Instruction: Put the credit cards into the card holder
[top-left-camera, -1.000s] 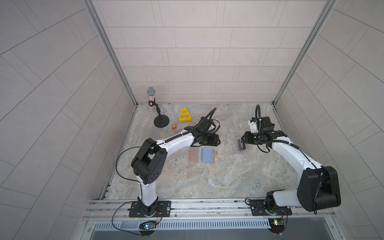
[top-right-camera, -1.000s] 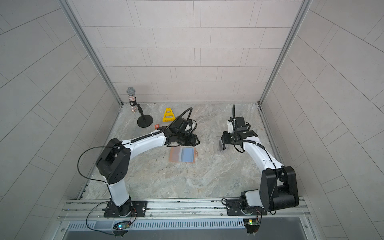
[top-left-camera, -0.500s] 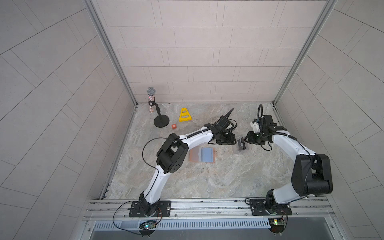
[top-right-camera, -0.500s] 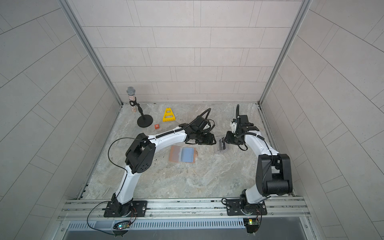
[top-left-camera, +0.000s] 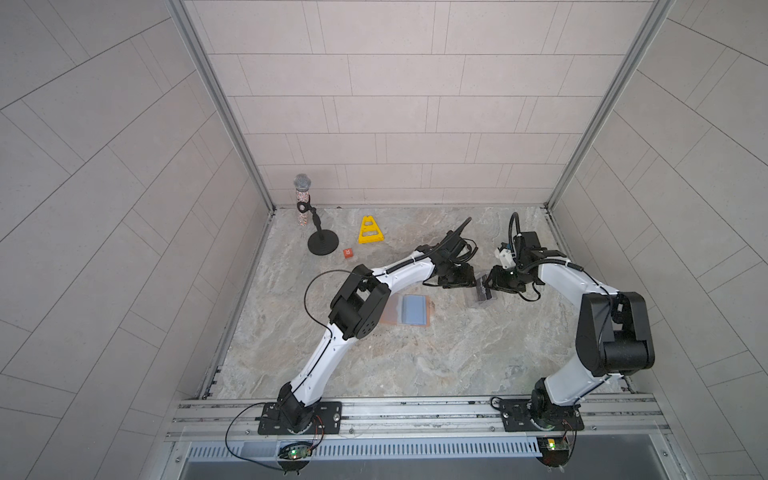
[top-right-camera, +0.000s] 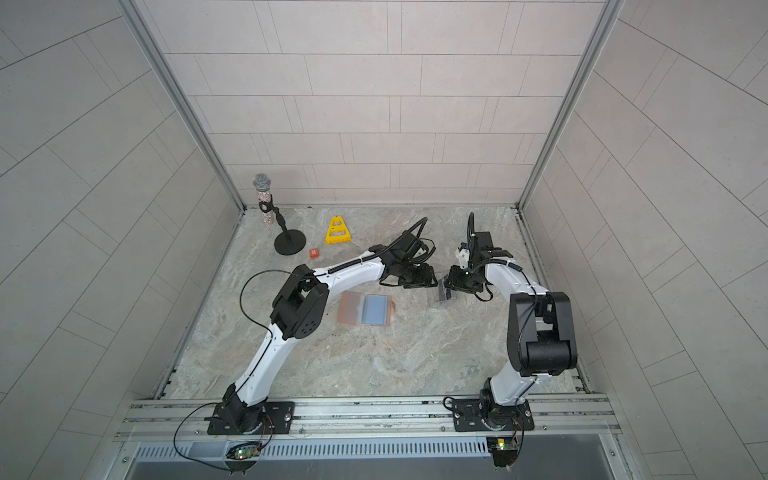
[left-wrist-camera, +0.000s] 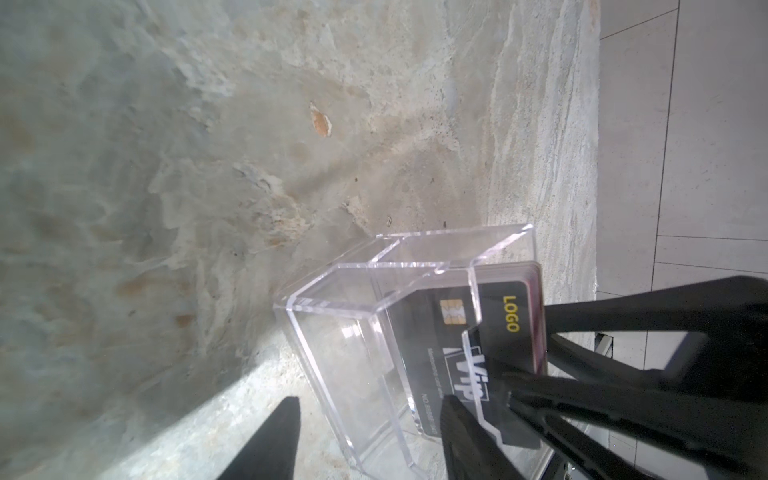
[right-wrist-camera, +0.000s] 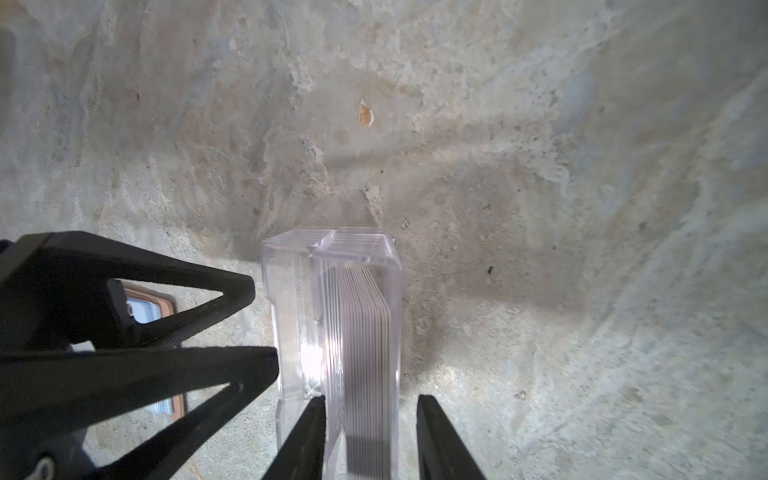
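The credit cards stand as a stack on edge in a clear plastic box, with a black "VIP" card at the front. My right gripper is open and straddles the card section. One of its fingers touches the box wall and the other stands just clear. My left gripper is open at the box's front, one finger beside the box and one before the VIP card, holding nothing. The card holder lies open on the floor to the left, blue-grey inside up, and shows in both top views.
A microphone on a round black stand, a yellow triangular frame and a small orange tag sit at the back left. The right wall is well to the right of the box. My two grippers nearly touch.
My left gripper has swung right, from behind the card holder to the front of the clear box. My right arm has folded in, bringing its gripper down around the box.
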